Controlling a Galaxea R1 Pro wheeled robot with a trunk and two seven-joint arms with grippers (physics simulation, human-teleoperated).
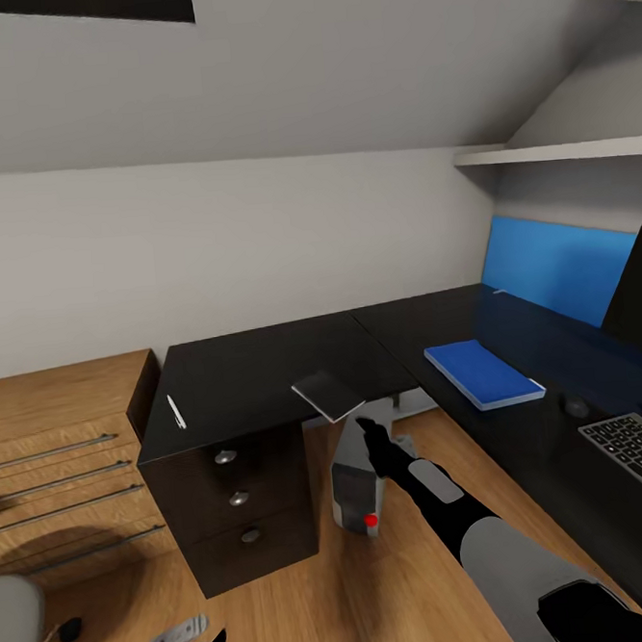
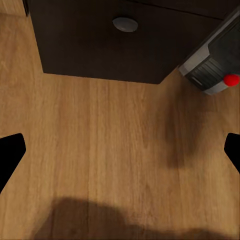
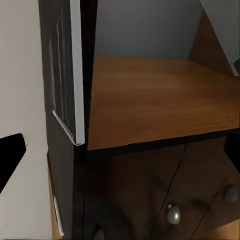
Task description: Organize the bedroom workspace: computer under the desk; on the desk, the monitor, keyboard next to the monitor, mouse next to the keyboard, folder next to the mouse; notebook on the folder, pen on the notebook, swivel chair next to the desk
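Notebook [image 1: 328, 395], thin and dark grey, lies at the front edge of the black L-shaped desk [image 1: 257, 369], part of it overhanging the edge. My right gripper [image 1: 369, 431] reaches up just below that corner; in the right wrist view its two dark fingers [image 3: 11, 157] stand spread wide, holding nothing. The white pen [image 1: 176, 411] rests near the desk's left end, above the drawer unit [image 1: 241, 506]. The blue folder [image 1: 482, 372] lies flat on the other wing of the desk, with the keyboard [image 1: 640, 450] and monitor [image 1: 639, 291] further along. The computer [image 1: 355, 482] stands on the wooden floor [image 1: 315, 611] beside the drawers. My left gripper [image 2: 120, 150] hangs low over the floor, fingers parted and empty.
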